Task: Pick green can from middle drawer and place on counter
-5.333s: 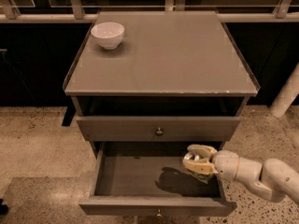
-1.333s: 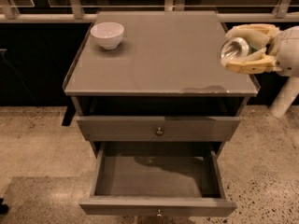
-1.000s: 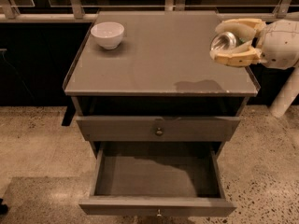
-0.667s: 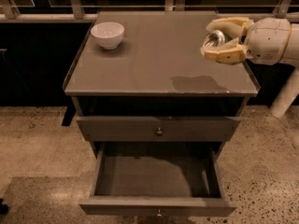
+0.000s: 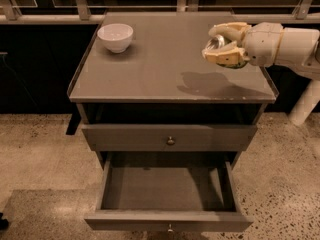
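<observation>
My gripper (image 5: 223,46) hovers above the right part of the counter (image 5: 150,69), with the arm coming in from the right. Its cream fingers (image 5: 226,57) are shut on the green can (image 5: 216,43), which lies sideways with its silvery end facing left; most of its body is hidden by the fingers. A shadow falls on the counter below it. The middle drawer (image 5: 167,220) is pulled open at the bottom and nothing shows inside it.
A white bowl (image 5: 115,36) stands at the counter's back left corner. The upper knobbed drawer (image 5: 170,136) is closed. A railing (image 5: 150,18) runs behind the cabinet. A white post (image 5: 305,101) stands at the right. Speckled floor surrounds the cabinet.
The gripper lifted the can out of the open drawer, raised it at the counter's right edge, and has moved left over the counter with the can.
</observation>
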You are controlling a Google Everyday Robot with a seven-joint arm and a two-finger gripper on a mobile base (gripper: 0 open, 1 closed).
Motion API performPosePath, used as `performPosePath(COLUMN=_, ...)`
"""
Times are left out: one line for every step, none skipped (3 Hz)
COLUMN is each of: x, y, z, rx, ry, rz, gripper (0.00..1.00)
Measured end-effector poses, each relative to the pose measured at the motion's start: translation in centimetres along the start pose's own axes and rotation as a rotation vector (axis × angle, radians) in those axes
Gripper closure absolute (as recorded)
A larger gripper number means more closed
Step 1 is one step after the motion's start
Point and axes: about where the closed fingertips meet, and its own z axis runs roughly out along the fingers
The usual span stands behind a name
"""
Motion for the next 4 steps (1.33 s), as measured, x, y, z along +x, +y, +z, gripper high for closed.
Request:
performPosePath(x=2.7, y=-0.7, z=1.5, rx=-0.003, ry=0.007, rz=0.037, gripper=1.00)
performPosePath(x=5.4, y=-1.0, z=3.0, rx=-0.011, ry=0.016, rz=0.080, gripper=1.00)
performPosePath(x=5.5, y=-1.0, z=3.0, rx=-0.012, ry=0.016, rz=0.081, gripper=0.81)
performPosePath(x=5.5, y=-1.0, z=3.0, rx=-0.012, ry=0.016, rz=0.081, gripper=0.58)
